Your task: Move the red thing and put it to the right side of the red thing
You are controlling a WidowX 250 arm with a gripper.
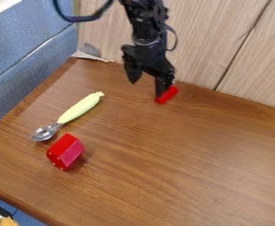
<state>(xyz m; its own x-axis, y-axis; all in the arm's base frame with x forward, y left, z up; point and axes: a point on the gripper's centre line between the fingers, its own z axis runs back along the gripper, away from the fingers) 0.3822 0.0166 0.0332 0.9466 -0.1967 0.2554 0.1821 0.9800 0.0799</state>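
small red thing (168, 94) beside gripper (145, 88)

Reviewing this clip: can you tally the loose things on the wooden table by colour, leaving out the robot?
Red: 2 (the chunky block near the spoon, and the small piece at the gripper)
Pale yellow-green with a silvery metal end: 1 (the spoon)
Total: 3
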